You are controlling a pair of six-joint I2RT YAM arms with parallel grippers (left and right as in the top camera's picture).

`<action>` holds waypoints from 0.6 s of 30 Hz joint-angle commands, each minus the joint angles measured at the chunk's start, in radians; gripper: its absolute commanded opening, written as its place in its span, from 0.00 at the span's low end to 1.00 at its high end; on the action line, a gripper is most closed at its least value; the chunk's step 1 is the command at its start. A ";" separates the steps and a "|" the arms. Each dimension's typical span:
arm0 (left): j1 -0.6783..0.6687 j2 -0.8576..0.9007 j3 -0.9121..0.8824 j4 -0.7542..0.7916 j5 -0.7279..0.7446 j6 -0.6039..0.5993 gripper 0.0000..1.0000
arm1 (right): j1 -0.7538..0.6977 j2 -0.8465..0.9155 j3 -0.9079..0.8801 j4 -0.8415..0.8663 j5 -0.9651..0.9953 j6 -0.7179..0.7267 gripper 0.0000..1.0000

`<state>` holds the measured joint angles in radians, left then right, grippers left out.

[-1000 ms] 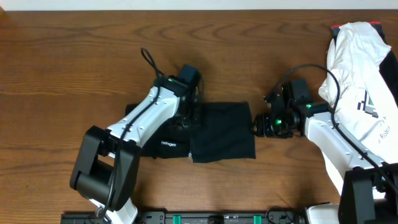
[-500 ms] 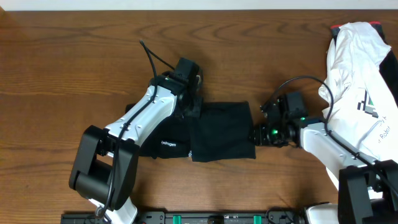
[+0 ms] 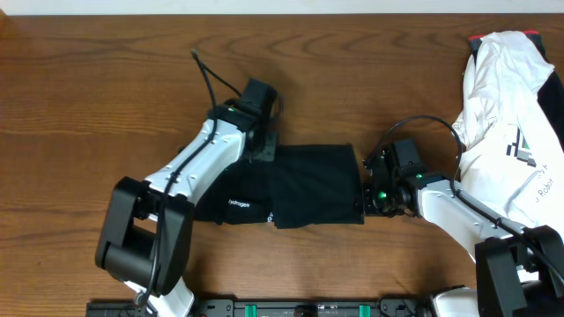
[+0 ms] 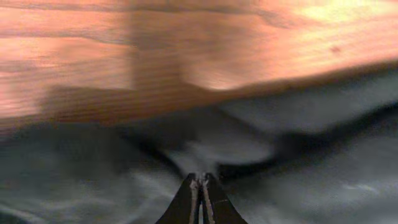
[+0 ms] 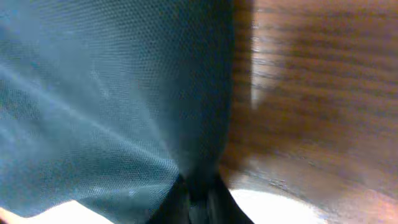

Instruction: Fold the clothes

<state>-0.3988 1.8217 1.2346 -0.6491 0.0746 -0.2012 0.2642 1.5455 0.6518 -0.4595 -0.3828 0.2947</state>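
The T-shirt (image 3: 308, 185) lies at the middle of the table (image 3: 88, 88). The left gripper (image 3: 263, 151) hovers above its far edge, the right gripper (image 3: 363, 198) meets its right edge. A second garment (image 3: 507, 97) lies well apart at the table's right end.

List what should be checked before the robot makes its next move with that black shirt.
1. Left claw shut on shirt: not ok, claw is above it.
2. Right claw pinching shirt's right edge: ok.
3. Number of layers in each claw: cannot tell.
4. White garment apart from shirt: ok.
5. Whole shirt in view: not ok, left arm covers part.
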 commanded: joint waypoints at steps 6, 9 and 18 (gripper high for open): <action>0.047 -0.039 0.020 -0.033 0.046 0.013 0.46 | -0.011 -0.003 0.004 0.002 -0.021 -0.042 0.41; 0.061 -0.096 0.028 -0.093 0.045 0.013 0.46 | -0.032 -0.021 0.018 -0.021 -0.055 -0.065 0.40; 0.237 -0.290 0.028 -0.351 0.045 -0.007 0.60 | -0.153 -0.212 0.034 -0.053 -0.195 -0.195 0.52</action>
<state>-0.2218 1.5604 1.2453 -0.9623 0.1230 -0.2012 0.1444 1.4002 0.6590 -0.5125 -0.5003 0.1711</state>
